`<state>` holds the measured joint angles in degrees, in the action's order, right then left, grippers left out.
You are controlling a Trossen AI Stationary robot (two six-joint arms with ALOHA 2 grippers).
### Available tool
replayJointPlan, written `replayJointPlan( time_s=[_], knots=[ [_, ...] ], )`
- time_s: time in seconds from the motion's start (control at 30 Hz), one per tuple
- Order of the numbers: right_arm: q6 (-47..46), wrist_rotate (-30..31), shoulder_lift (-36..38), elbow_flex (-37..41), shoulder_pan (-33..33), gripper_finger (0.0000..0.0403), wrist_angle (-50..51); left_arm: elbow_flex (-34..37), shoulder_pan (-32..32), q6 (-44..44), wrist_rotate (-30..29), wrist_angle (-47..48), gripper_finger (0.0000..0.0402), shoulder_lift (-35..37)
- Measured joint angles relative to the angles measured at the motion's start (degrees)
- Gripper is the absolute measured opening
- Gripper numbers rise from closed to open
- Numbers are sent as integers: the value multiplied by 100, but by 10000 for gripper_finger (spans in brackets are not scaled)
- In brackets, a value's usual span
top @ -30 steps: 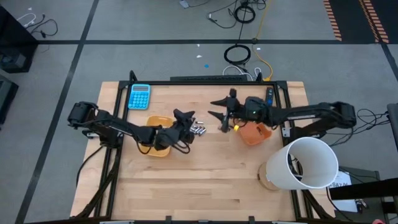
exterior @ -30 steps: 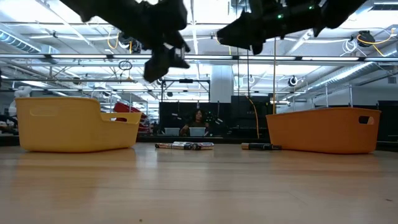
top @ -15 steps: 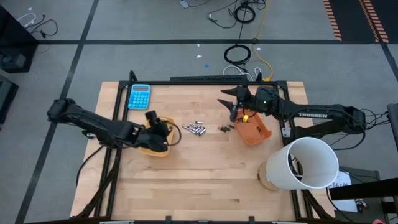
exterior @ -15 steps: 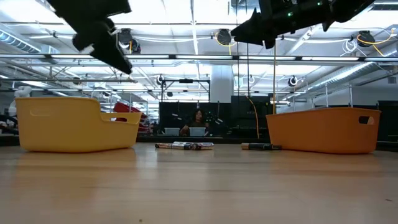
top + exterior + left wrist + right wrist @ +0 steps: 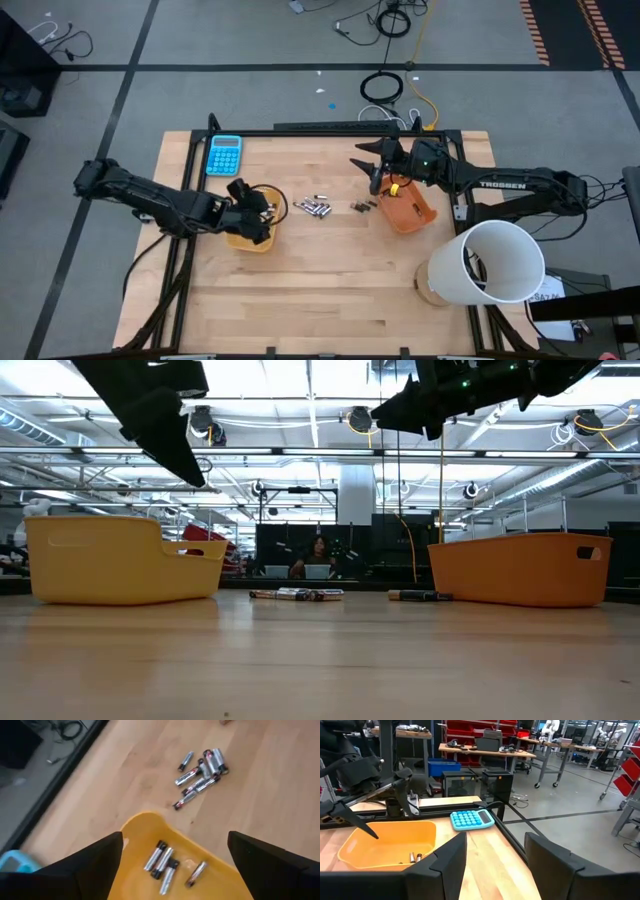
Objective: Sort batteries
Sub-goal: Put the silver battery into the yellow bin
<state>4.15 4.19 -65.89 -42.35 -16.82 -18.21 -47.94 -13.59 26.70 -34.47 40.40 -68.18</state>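
Silvery-white batteries (image 5: 316,208) lie in a loose pile on the table between the trays, also seen in the left wrist view (image 5: 202,771). A few small dark batteries (image 5: 362,206) lie next to the orange tray (image 5: 412,215). The yellow tray (image 5: 250,238) holds several silvery batteries (image 5: 165,862). My left gripper (image 5: 255,203) hovers open over the yellow tray (image 5: 145,822), with nothing between its fingers. My right gripper (image 5: 366,172) hangs open above the table by the orange tray's far left corner, well above the dark batteries.
A blue calculator (image 5: 224,155) lies at the far left corner of the table. A large white cylinder (image 5: 485,262) stands at the right near side. Bare wood spreads across the near half of the table (image 5: 330,300). In the low view both trays (image 5: 120,560) (image 5: 520,568) flank the batteries (image 5: 297,594).
My left gripper has drawn back from the silvery battery pile toward the table's left and now hangs over the yellow tray. My right gripper has pulled away from the dark batteries toward the far right, uncovering them, and has since kept still.
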Motion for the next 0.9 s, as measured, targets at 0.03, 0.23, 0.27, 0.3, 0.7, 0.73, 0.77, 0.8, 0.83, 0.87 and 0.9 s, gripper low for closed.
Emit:
replayJointPlan(
  time_s=[0.03, 0.23, 0.27, 0.3, 0.7, 0.73, 0.77, 0.8, 0.83, 0.87, 0.9],
  knots=[
    [-1, 0, 0, 0, 0, 189, 3, 0, 52, -2, 81, -88, 361, 0],
    [-1, 2, 0, 0, 2, 189, 6, 0, 462, -546, 737, -1177, 341, -372],
    [-1, 2, 0, 0, 2, 189, 6, 0, 551, -644, 920, -1396, 340, -500],
    [-1, 2, 0, 0, 2, 189, 9, -2, 650, -760, 1113, -1575, 340, -655],
    [406, -886, -3, 0, 8, 189, 492, -564, 1347, -2070, 1976, -2163, 340, -2322],
    [405, -877, -4, 0, -3, 189, 500, -664, 1345, -2264, 1975, -2156, 340, -2402],
    [405, -866, -4, 0, -14, 189, 511, -765, 1349, -2457, 1968, -2140, 340, -2475],
    [408, -868, -4, 0, -21, 189, 519, -863, 1371, -2627, 1966, -2129, 340, -2541],
    [410, -870, -4, 0, -24, 189, 550, -968, 1404, -2765, 1986, -2075, 340, -2609],
    [408, -880, -4, 0, -22, 189, 605, -1094, 1453, -2845, 2090, -1997, 340, -2688],
    [408, -890, -4, 0, -22, 189, 682, -1229, 1513, -2852, 2232, -1911, 340, -2773]
  ],
)
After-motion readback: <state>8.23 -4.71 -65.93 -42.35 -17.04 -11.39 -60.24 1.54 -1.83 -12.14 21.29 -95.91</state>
